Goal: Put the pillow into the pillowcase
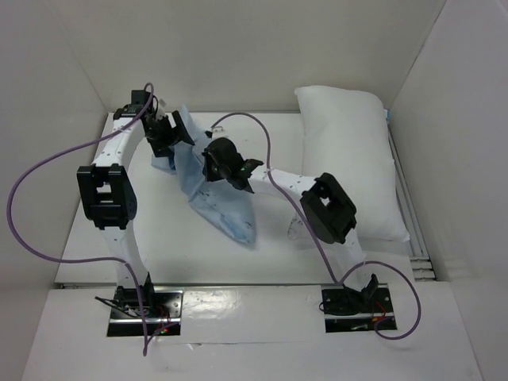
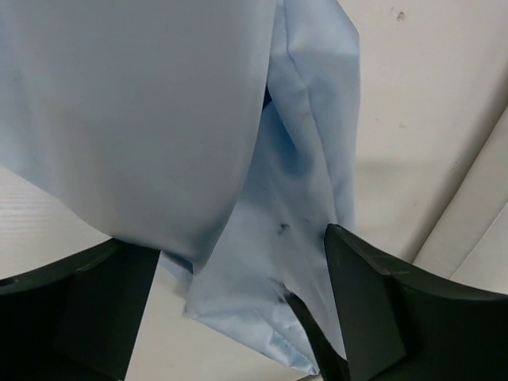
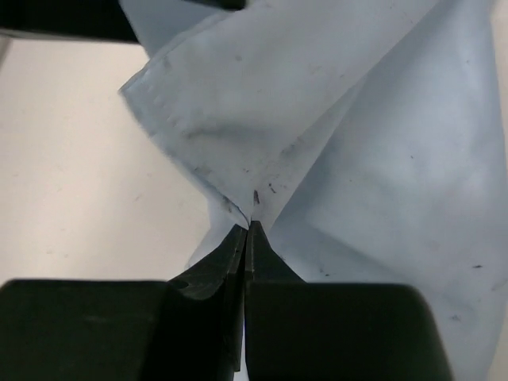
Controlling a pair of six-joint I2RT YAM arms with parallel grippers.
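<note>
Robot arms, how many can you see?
2. The left arm stands at the near left, the right arm at the near right. Both reach toward the light blue pillowcase in the middle. No others show.

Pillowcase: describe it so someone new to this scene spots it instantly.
On the white table, look left of centre, between the two arms. The pillowcase is the limp, wrinkled light blue cloth bunched there, pinched by the right gripper. Unlike the plump white pillow lying along the table's right side, it is thin, creased and blue.
</note>
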